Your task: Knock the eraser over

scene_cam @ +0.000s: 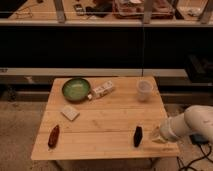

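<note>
The eraser (137, 136) is a small, nearly black block standing upright near the front right of the wooden table (105, 117). My gripper (155, 134) comes in from the right on a white arm, low over the table's front right corner, just right of the eraser and a short gap from it.
A green bowl (76, 89) and a small white carton (103, 90) sit at the back left. A clear plastic cup (144, 90) stands at the back right. A flat white pad (70, 112) lies left of centre. A reddish-brown bottle-shaped object (53, 136) lies at the front left.
</note>
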`<state>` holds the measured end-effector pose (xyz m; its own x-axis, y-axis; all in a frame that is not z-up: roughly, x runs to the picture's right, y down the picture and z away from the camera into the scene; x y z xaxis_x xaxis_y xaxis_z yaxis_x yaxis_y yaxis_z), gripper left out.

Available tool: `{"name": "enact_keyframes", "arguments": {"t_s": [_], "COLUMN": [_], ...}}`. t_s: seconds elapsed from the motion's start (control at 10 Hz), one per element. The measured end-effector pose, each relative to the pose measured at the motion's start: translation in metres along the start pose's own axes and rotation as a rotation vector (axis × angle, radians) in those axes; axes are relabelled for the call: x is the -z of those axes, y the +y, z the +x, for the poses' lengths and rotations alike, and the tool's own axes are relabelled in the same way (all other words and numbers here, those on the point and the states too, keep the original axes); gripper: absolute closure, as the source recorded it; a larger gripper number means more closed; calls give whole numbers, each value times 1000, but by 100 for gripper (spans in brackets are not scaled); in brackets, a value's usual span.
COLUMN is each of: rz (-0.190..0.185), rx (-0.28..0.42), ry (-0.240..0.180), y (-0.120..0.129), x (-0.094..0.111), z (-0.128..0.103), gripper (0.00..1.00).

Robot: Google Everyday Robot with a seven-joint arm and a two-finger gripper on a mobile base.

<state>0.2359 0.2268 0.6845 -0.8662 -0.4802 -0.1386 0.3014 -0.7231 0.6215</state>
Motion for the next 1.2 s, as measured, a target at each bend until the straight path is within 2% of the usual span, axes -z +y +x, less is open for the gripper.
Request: {"name": "enact_keyframes", "arguments": {"t_s": [0.1,0.3,0.7,1.2], "rz": [-11,-32,-41,-6], "rx": [11,16,23,51], "ry": [-43,-95,-141,-182], "y": [8,19,24,9], "x": [-4,-3,-6,-27], "z": [-4,-6,-3,-3], "gripper": [96,96,96,96]}}
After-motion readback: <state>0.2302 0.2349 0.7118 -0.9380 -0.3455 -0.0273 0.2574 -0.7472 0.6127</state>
